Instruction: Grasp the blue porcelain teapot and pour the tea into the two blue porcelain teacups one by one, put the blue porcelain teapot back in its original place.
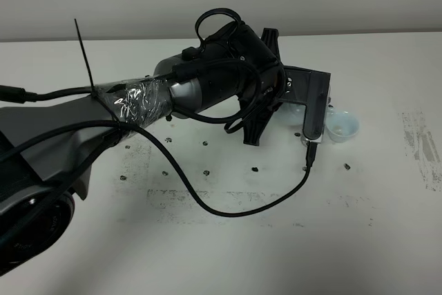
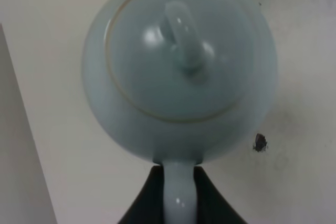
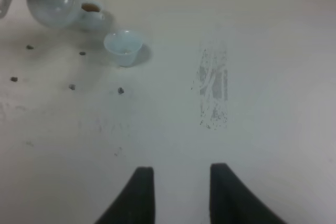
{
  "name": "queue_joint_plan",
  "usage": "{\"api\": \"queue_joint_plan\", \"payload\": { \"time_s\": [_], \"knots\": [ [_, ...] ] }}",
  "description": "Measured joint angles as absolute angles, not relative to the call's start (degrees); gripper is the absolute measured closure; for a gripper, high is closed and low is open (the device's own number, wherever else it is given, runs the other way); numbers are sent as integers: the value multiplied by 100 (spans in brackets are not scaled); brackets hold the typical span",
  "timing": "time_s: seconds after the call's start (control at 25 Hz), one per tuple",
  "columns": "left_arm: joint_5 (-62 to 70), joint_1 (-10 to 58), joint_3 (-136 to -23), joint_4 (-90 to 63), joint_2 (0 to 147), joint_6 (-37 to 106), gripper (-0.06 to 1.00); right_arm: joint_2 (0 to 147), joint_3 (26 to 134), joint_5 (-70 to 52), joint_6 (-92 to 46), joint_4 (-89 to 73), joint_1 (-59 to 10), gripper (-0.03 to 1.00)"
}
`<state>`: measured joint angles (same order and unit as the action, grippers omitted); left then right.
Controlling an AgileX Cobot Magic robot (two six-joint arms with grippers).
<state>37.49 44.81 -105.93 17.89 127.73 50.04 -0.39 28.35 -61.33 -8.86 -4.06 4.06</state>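
Jaws of the left gripper (image 2: 178,172) are clenched on the loop handle (image 2: 178,203) of the blue porcelain teapot (image 2: 178,66). The pot hangs tipped close over the first teacup (image 3: 94,17), right of the worktop's (image 1: 228,253) middle. Dark tea (image 3: 90,7) shows in that cup, while the second teacup (image 3: 123,47), nearer the right edge, looks almost empty. The right gripper (image 3: 181,190) waits with jaws apart, grasping nothing. I'd level the pot gently first, then centre the spout over the second rim before tilting.

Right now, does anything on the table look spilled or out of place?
Yes: small dark specks, possibly spilled tea drops, dot the white table near the two pale blue porcelain teacups; a grey scuffed patch lies nearby.
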Motion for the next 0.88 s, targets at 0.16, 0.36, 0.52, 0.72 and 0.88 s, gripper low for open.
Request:
{"api": "queue_joint_plan", "payload": {
  "time_s": [0.16,0.36,0.52,0.72,0.88],
  "knots": [
    [3924,4514,-10912,1888,12880,4943,91,-39,2835,-6133,-886,-406,406,68],
    [4091,4591,-11221,2062,12987,4926,91,-39,2835,-6133,-886,-406,406,68],
    [4148,4613,-11234,2066,12998,4970,91,-39,2835,-6133,-886,-406,406,68],
    [4224,4613,-11234,2078,13033,5148,91,-39,2835,-6133,-886,-406,406,68],
    [4241,4613,-11234,2190,13033,5177,91,-39,2835,-6133,-886,-406,406,68]
  ]
}}
